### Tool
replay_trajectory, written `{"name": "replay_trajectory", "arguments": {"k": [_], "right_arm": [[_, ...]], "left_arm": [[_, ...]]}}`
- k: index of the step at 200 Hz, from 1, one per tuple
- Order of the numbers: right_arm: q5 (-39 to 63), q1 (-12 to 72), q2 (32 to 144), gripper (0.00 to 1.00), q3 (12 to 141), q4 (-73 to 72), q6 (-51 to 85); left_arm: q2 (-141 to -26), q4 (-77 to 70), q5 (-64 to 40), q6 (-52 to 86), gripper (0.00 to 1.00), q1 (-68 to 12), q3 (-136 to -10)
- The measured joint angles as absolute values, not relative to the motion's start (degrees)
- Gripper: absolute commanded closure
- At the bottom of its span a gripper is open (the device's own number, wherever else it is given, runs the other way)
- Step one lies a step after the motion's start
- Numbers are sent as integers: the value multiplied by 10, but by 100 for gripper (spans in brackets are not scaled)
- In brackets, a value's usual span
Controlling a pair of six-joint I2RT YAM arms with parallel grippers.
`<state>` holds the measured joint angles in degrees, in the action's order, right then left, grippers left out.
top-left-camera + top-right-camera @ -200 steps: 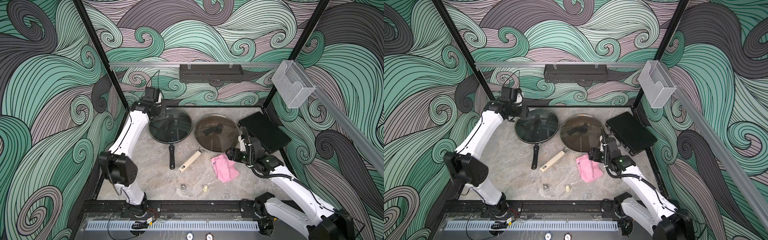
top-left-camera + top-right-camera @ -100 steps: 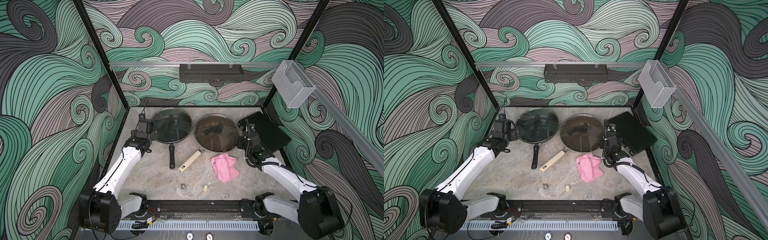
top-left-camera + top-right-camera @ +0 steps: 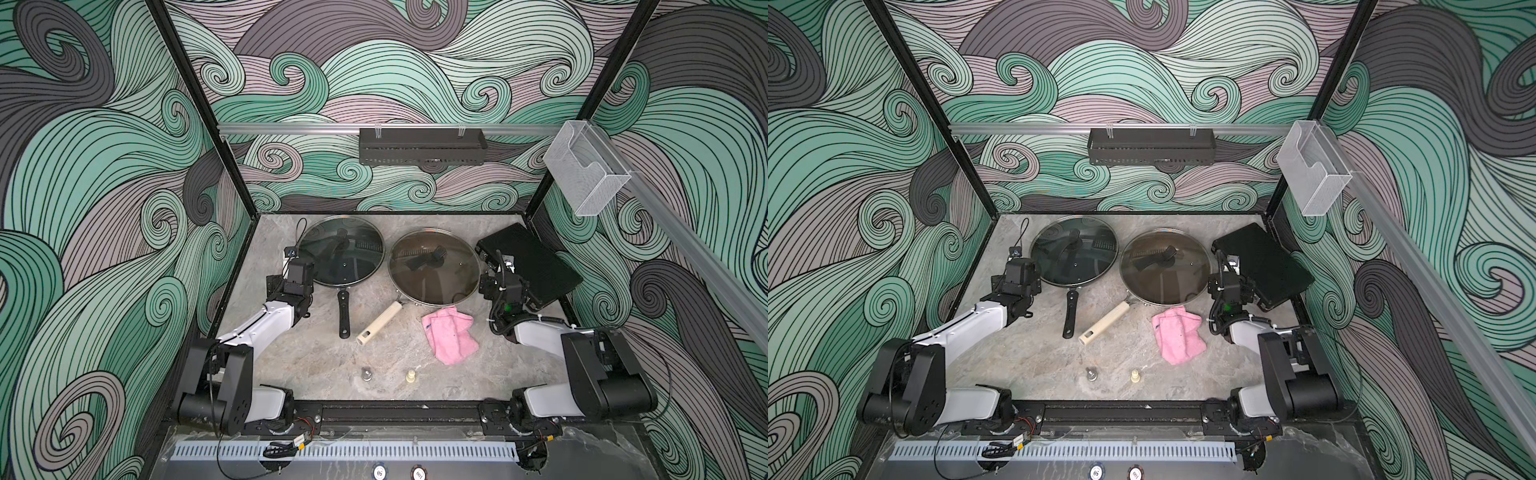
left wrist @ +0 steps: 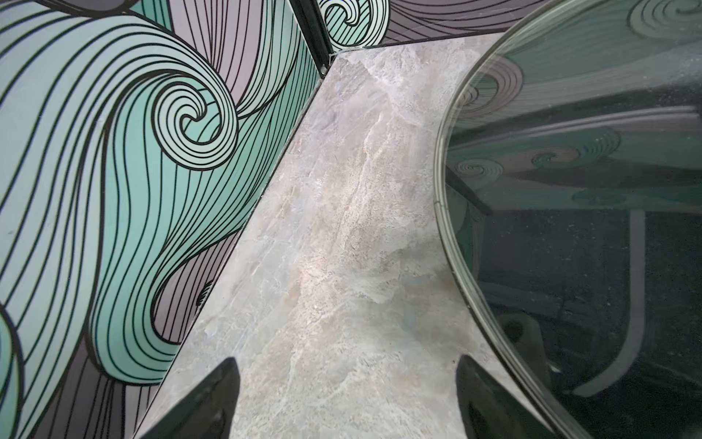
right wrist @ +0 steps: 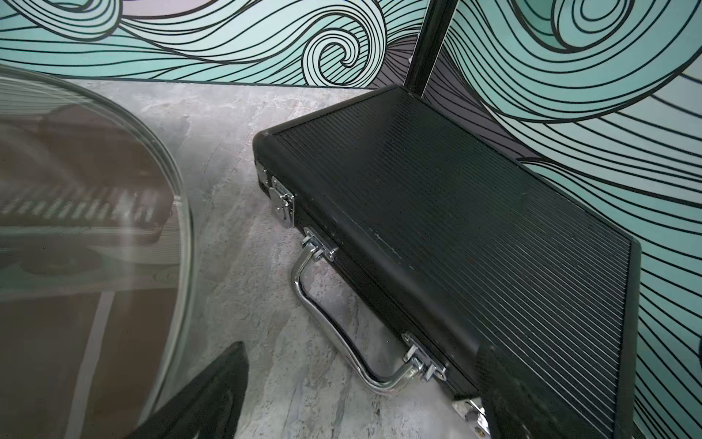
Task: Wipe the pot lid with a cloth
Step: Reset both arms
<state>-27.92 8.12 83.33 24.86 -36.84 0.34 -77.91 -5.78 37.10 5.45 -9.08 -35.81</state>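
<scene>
**Both arms backed off, cloth left lying on the counter**

Top views: left claw (image 3: pixel 295 276) and right claw (image 3: pixel 494 282) sit low at the two sides of the counter (image 3: pixel 316 365), way more tucked in than a second ago, when the left arm was stretched up by the back wall; the pink cloth (image 3: pixel 451 337) lies crumpled just beside the wood-handled pan (image 3: pixel 380 323), touching neither claw, same spot as before; dark lid (image 3: pixel 353 266) and brownish lid (image 3: pixel 440 282) both sit on their pans; my guess is the wiping is done or paused.
Left wrist: left claw (image 4: pixel 347 384) released, nothing between the tips, dark lid (image 4: pixel 569 228) rim right beside one.
Right wrist: right claw (image 5: pixel 364 380) released too; brownish lid (image 5: pixel 76 228) on one side, black case (image 5: pixel 475 247) on the other.
</scene>
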Motion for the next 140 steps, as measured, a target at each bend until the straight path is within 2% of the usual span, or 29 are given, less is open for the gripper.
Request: {"name": "replay_trajectory", "arguments": {"k": [39, 91, 119, 140], "right_arm": [[-243, 64, 856, 8, 248, -404, 2], [-177, 42, 863, 7, 229, -464, 2], [-153, 37, 882, 5, 218, -485, 1], [-138, 31, 882, 1, 218, -490, 2]], "left_arm": [[-811, -176, 335, 30, 11, -66, -311], [-860, -287, 222, 29, 12, -10, -303], [-870, -380, 155, 25, 11, 8, -254], [-878, -372, 120, 22, 10, 11, -248]]}}
